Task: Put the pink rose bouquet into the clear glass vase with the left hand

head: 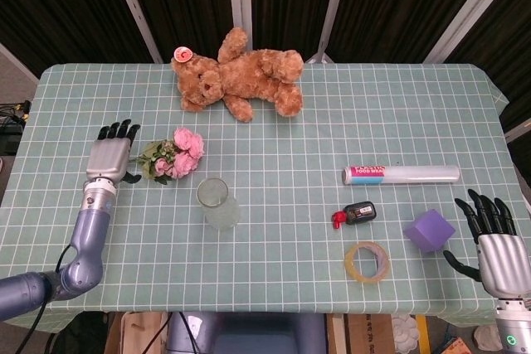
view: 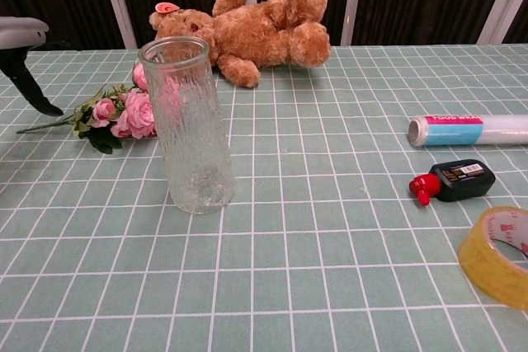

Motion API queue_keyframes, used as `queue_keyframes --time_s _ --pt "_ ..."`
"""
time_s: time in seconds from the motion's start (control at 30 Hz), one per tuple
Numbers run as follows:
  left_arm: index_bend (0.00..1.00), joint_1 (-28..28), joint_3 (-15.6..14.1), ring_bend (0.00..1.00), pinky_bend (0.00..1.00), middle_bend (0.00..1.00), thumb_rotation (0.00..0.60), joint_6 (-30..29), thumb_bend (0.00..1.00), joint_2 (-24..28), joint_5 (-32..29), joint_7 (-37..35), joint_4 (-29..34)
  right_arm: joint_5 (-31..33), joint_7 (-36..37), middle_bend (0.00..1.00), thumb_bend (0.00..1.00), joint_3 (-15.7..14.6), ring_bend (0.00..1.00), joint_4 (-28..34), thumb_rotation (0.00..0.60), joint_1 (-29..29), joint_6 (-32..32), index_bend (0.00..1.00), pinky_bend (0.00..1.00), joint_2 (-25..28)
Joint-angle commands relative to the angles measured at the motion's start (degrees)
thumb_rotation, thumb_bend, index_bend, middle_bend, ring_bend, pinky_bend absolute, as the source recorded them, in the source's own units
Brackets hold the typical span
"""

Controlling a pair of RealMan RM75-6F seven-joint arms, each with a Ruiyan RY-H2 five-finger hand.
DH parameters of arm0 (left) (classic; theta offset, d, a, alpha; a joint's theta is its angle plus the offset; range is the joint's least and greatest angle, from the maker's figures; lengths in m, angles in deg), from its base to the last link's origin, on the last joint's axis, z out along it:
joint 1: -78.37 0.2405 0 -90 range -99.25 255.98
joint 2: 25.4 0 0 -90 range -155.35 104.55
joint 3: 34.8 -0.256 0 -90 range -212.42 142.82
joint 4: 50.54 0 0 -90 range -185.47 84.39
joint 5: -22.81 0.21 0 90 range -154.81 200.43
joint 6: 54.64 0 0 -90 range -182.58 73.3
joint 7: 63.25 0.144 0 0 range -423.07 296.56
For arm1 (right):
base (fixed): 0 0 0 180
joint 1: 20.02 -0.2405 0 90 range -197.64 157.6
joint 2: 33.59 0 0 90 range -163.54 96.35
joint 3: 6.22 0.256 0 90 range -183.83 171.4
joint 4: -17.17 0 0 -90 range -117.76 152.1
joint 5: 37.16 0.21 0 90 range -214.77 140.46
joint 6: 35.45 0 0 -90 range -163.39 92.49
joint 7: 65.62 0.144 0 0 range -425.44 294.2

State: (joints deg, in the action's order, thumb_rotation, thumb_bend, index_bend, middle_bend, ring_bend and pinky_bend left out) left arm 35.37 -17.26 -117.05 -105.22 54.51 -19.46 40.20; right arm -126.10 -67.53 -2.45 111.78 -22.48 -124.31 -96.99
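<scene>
The teddy bear (head: 241, 75) lies at the far side of the table, well clear of the work, so the risk sits nearer. The clear glass vase (head: 218, 204) stands upright and tall just beside the flowers, and a low swing of the arm toward it would likely tip it over. The left hand (head: 109, 157) hovers above the stem end of the pink rose bouquet (head: 174, 155), fingers spread and holding nothing; the bouquet lies flat on the cloth, blooms toward the vase. A grasp on the thin stem could slip or leave the heavy heads drooping, missing the narrow mouth. The right hand (head: 491, 248) rests open by the purple block (head: 429, 230), idle.
</scene>
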Motion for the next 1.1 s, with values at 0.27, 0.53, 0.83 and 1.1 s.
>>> queue_keyframes --time_s 0.27,0.53,0.83,1.1 --pt "0.10 -3.69 -2.35 0.00 0.05 0.01 0.600 1.84 0.22 -7.81 -1.03 0.01 -8.75 0.53 0.19 0.08 0.20 0.14 0.08 -0.10 0.600 -0.05 0.29 0.14 0.00 0.05" --pt "0.11 -5.94 -3.21 0.01 0.05 0.03 0.600 1.72 0.22 -13.35 -1.80 1.86 -14.90 1.08 0.50 0.08 0.20 0.23 0.08 -0.34 0.600 -0.16 0.76 0.14 0.00 0.02" --pt "0.16 -7.67 -2.82 0.09 0.15 0.12 0.600 0.09 0.26 -18.80 0.91 1.18 -21.00 1.62 0.89 0.08 0.20 0.39 0.09 -0.80 0.600 -0.37 1.24 0.14 0.00 -0.18" --pt "0.21 -8.08 -2.24 0.17 0.25 0.21 0.600 0.11 0.36 -21.53 2.20 0.24 -24.95 1.58 1.05 0.08 0.20 0.39 0.09 -0.87 0.600 -0.45 1.31 0.14 0.00 -0.27"
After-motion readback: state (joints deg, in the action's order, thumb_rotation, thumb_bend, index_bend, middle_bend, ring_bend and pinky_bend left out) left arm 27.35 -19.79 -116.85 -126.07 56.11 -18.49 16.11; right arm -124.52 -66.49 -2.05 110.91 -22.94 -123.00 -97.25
